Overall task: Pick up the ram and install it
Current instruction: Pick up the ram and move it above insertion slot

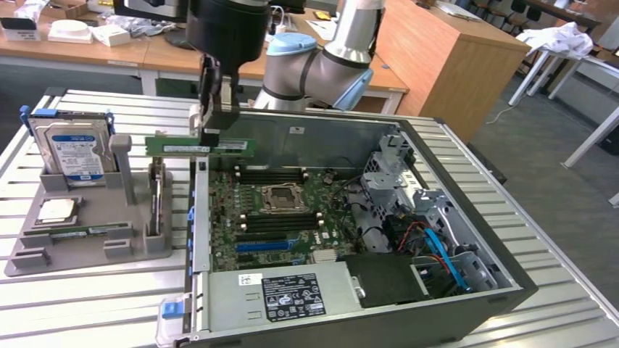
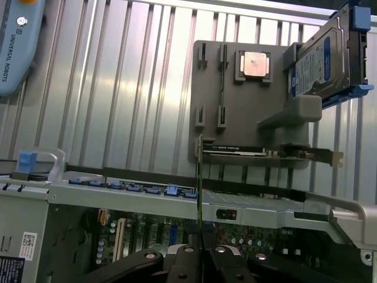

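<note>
The ram (image 1: 198,147) is hanging in mid-air, long axis level, standing on edge, w/ its pale label facing the cam in the exterior view. It's sitting over the wall of the open PC case (image 1: 320,134) on the exterior view's left, i.e. between the grey holder (image 1: 87,250) and the mobo (image 1: 227,217). It isn't touching either and isn't seated in any slot. In the wrist view the ram (image 2: 199,188) is showing edge-on as a thin green line running from the fingers out past the case rim (image 2: 265,200).

The gripper (image 1: 206,138) is clamping the ram from above, roughly mid-length, jaws pinched on both flat faces. The wrist view is showing the same grip (image 2: 200,259), w/ black finger links on either side of the stick.

Below and toward the exterior view's right, the black memory slots (image 1: 272,175) are lying beside the CPU socket (image 1: 280,197). The PSU (image 1: 280,293) w/ its black label is filling the near end of the case.

On the holder, a hard drive (image 1: 72,148) w/ blue label is standing upright, a square silver processor chip (image 1: 58,210) is lying flat, and an expansion card (image 1: 155,199) is standing on edge next to the case. Everything is resting on a slatted metal table (image 1: 87,304). The arm (image 1: 320,61), grey w/ blue caps, is reaching in from behind the case.
</note>
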You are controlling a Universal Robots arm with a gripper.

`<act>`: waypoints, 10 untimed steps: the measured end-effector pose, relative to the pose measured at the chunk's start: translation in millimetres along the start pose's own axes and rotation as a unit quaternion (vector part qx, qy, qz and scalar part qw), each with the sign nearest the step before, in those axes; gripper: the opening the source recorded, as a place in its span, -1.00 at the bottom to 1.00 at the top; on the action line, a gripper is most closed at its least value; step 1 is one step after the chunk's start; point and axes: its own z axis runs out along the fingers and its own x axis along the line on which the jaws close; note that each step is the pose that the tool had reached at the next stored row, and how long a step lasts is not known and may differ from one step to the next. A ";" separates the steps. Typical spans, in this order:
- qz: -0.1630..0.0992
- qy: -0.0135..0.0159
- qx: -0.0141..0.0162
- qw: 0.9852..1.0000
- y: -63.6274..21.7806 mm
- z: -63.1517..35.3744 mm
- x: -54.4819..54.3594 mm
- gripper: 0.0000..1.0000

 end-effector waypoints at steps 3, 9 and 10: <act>0.000 0.000 0.000 1.000 -1.6 0.0 0.1 -0.76; 0.000 0.000 -0.001 1.000 -4.4 0.1 0.4 -0.76; 0.000 0.000 -0.001 1.000 -4.9 0.1 0.5 -0.76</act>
